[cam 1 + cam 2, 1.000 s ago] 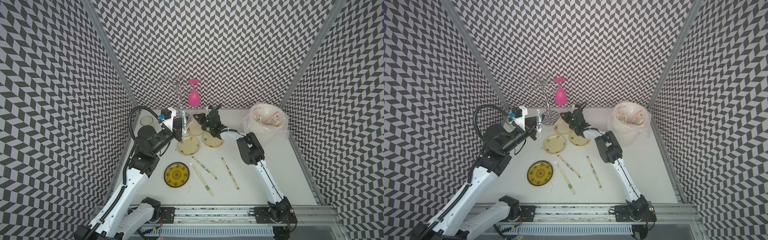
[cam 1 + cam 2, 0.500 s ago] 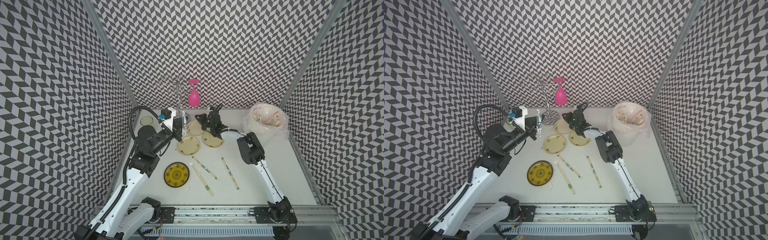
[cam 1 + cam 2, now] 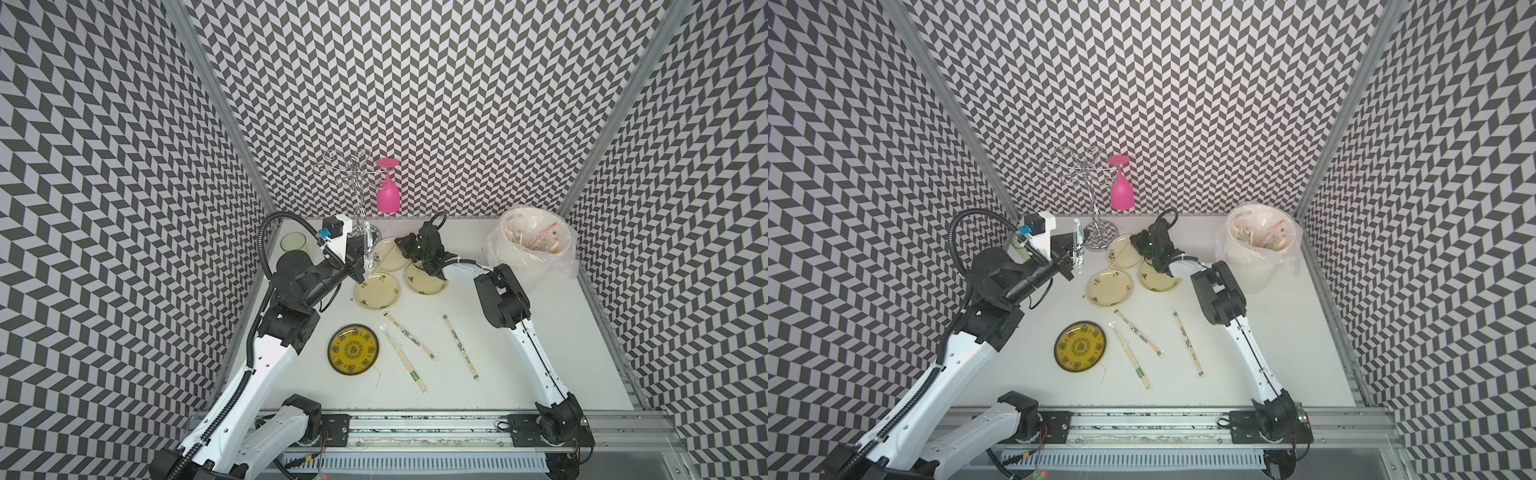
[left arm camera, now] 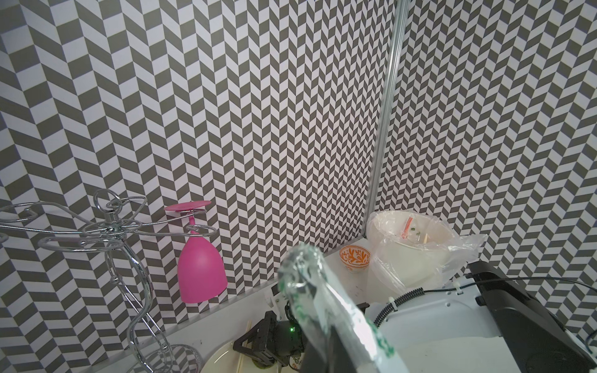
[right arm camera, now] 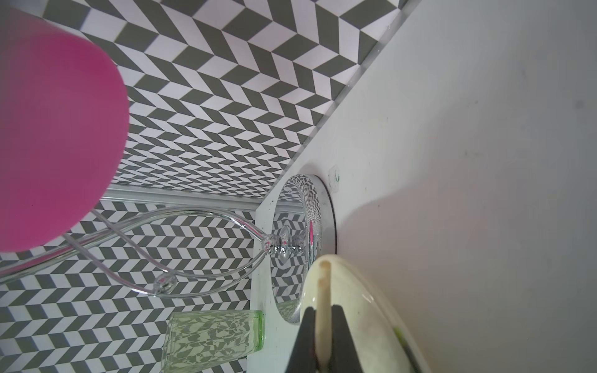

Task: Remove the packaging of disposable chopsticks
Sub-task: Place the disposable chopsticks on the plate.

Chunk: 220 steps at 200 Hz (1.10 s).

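At the back left corner of the desk stands a green glass. Just right of it, the left tool is clamped tight on a clear sleeve that stands upright from its jaws. The left wrist view shows the sleeve crinkled, see-through and printed in green. Behind it a wire rack carries 1 pink glass hanging upside down. In front lie 3 cream plates. The right tool is closed on a bare pair of chopsticks over the rear plate; whether the sticks touch it I cannot tell. Nearer the front edge sits a yellow plate with a dark pattern. Right of it, 3 wrapped pairs lie flat on the desk: one with a green band, one with black-and-white print just beside it, and another printed one farther right. At the far right, a white bin lined with a clear bag holds crumpled wrappers and some sticks. A small orange-patterned bowl stands beside it, its inside hidden.
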Motion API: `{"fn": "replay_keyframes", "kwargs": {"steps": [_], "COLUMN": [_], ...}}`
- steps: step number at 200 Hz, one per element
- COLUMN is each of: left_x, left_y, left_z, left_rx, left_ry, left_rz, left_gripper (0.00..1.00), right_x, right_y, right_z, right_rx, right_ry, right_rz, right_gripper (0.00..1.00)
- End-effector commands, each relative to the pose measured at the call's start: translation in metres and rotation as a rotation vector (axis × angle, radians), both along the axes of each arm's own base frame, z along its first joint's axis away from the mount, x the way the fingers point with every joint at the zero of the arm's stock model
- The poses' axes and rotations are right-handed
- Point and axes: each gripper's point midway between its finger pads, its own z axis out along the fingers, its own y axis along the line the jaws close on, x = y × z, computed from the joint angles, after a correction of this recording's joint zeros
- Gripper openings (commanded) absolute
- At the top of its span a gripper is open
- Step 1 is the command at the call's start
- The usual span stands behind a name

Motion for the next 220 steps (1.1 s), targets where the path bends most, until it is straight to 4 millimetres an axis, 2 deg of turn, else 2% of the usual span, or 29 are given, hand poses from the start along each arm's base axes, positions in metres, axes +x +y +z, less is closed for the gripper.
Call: {"fn": "replay_keyframes", "kwargs": {"steps": [1, 144, 169, 220], "left_x": [-0.001, 0.003, 0.003, 0.003], "left_y": [0.000, 0.002, 0.003, 0.003], "left_z": [0.002, 0.000, 0.000, -0.001], "left_rx": [-0.010, -0.008, -0.008, -0.008], "left_ry": [-0.013, -0.004, -0.004, -0.002], "left_rz": [-0.006, -0.001, 0.003, 0.003], "left_gripper": [0.00, 0.00, 0.00, 0.00], "right_x": [0.004, 0.020, 0.022, 0.021], "right_y": [-0.008, -0.008, -0.010, -0.010], "right_z": [0.013, 0.026, 0.022, 0.013], "right_rx": [-0.004, 0.044, 0.025, 0.018], "right_ry": [-0.016, -0.043, -0.042, -0.029], "right_rz": [-0.032, -0.057, -0.065, -0.061], "right_gripper": [0.00, 0.01, 0.04, 0.04]}}
